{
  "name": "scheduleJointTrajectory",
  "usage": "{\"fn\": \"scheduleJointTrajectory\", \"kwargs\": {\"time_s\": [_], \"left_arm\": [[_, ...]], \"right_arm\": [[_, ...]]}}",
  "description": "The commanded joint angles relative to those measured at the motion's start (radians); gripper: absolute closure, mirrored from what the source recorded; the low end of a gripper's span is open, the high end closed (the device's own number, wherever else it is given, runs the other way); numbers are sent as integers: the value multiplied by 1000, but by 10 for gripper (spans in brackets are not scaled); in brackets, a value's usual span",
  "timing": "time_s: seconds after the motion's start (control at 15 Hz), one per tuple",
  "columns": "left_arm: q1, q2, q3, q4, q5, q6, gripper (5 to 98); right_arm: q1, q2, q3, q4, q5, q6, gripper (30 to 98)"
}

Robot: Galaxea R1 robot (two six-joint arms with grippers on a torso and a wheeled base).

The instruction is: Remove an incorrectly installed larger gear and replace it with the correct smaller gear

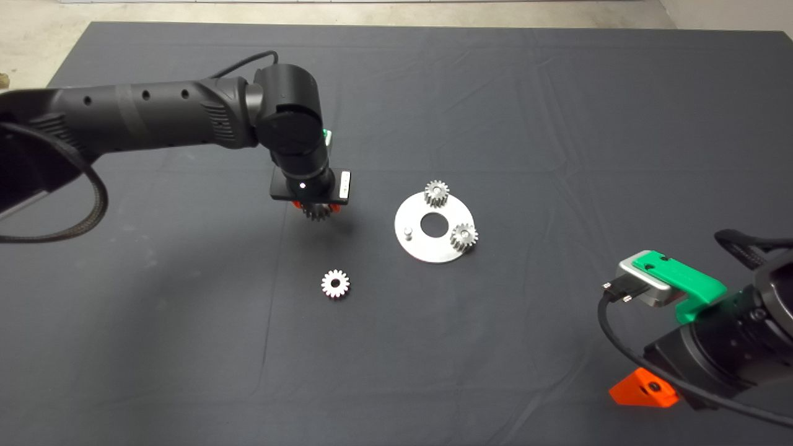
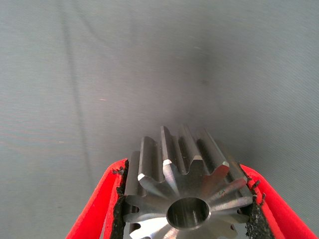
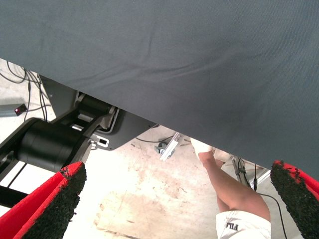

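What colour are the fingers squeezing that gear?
Red fingers with black pads, clearest in the left wrist view.

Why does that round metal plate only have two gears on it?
One pin on the plate is bare. The left end effector holds the larger gear off to the side, and a smaller gear lies loose on the mat.

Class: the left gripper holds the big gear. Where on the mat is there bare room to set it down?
Bare mat lies under the left gripper holding the larger gear, left of the round plate, and beyond the plate. Crowded: the plate with its two gears, and around the loose smaller gear.
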Motion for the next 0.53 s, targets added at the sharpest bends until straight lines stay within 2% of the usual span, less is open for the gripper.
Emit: {"fn": "scheduleJointTrajectory", "kwargs": {"time_s": [0.0, 0.47], "left_arm": [[-12, 2, 7, 10, 20, 6, 582], [20, 7, -34, 7, 14, 14, 583]], "right_arm": [[21, -2, 1, 27, -56, -1, 308], [21, -2, 1, 27, -54, -1, 308]]}}
